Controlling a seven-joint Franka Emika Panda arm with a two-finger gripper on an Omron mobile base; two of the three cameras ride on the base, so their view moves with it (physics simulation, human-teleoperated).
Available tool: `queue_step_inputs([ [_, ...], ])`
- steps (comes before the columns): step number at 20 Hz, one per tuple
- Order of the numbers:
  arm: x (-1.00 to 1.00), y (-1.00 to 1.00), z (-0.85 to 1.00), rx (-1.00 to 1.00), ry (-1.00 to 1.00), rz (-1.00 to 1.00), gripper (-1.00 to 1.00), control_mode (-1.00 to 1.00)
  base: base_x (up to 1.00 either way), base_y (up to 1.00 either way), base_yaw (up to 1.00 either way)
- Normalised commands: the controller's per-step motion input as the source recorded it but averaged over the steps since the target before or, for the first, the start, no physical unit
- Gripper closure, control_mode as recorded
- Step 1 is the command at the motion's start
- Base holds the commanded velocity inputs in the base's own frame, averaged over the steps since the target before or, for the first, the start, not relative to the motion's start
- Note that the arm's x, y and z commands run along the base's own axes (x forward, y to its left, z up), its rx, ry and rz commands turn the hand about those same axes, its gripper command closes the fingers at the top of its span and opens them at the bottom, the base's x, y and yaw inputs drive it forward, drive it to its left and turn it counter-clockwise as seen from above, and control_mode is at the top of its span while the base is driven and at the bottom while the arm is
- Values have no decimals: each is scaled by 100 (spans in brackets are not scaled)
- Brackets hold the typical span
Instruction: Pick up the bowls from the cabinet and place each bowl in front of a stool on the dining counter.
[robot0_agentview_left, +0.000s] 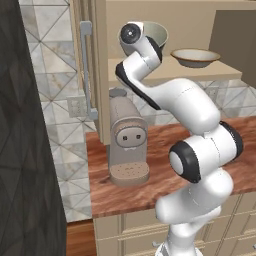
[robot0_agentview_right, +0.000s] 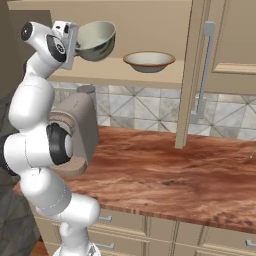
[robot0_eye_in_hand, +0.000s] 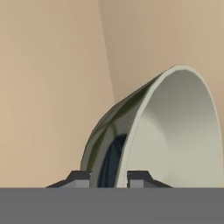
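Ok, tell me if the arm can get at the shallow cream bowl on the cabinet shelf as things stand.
Probably not right away: the gripper is closed on the rim of the grey-green bowl. The cream bowl sits beside it, with the cabinet door swung open and nothing in front.

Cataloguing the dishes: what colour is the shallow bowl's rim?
Brownish, on the cream shallow bowl; clearest in the right base view.

We're in a kitchen: a tan wall cabinet (robot0_agentview_right: 220, 55) stands open with bowls (robot0_agentview_right: 149, 61) on its shelf, patterned grey tiles (robot0_agentview_right: 140, 112) back a reddish wood worktop (robot0_agentview_right: 165, 175), a coffee machine (robot0_agentview_left: 128, 142) sits there, and drawers (robot0_agentview_right: 165, 232) run below it.
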Motion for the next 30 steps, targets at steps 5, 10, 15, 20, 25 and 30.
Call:
queue_step_inputs([
  [5,-65,1,-2,0,-4,0,100,-100,0,0,0],
  [10,-100,-4,0,0,-13,0,100,-100,0,0,0],
  [15,-100,-11,0,-2,-3,2,100,-100,0,0,0],
  [20,-100,-3,-3,-3,24,3,100,-100,0,0,0],
  [25,-100,0,0,0,27,2,100,-100,0,0,0],
  [30,-100,-2,-4,4,22,1,100,-100,0,0,0],
])
